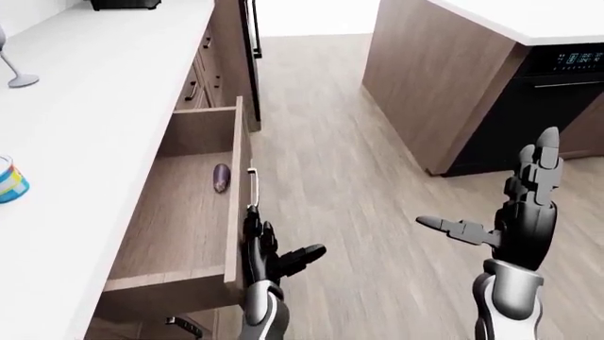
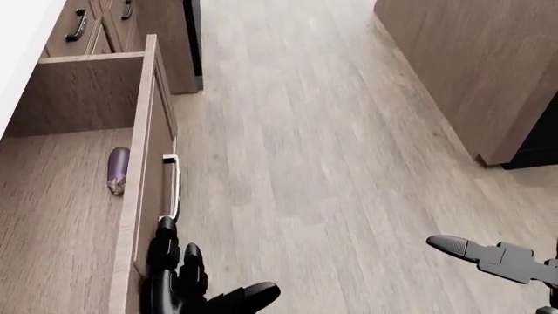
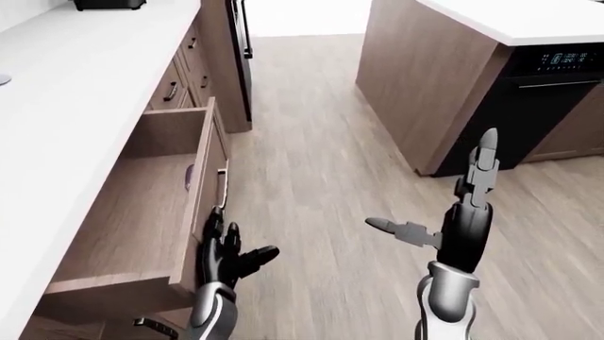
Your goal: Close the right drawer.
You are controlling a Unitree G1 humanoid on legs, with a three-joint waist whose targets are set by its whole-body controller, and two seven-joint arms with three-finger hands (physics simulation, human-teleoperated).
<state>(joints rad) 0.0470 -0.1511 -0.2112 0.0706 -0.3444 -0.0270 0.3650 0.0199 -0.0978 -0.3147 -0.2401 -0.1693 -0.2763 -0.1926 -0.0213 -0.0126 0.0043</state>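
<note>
Drawer (image 1: pixel 203 212) pulled fully out from the counter at view left, long axis up the picture; left hand (image 1: pixel 267 256) spread against its front panel below the handle (image 2: pixel 172 186), far nearer than the raised, open right hand (image 1: pixel 519 205)

1. Drawer (image 1: pixel 179 212) stands pulled out from the cabinet run at the left of the left-eye view, under the countertop (image 1: pixel 85 106).
2. Eggplant (image 1: pixel 221 178) lies inside the drawer, near the drawer front and toward its upper end in the view.
3. Drawer handle (image 2: pixel 173 186) sits on the outer face of the drawer front, on the floor (image 2: pixel 331 163) side.
4. Left hand (image 2: pixel 178 278) is just below the handle, against the drawer front, fingers spread.
5. Right hand (image 1: pixel 524 205) is well apart at the right, raised over the floor.
6. Island cabinet (image 1: pixel 434 78) stands across the floor at upper right, with the oven (image 1: pixel 547 92) to its right.
7. Glass (image 1: pixel 14 67) and cup (image 1: pixel 9 180) stand on the countertop, at the left edge.
</note>
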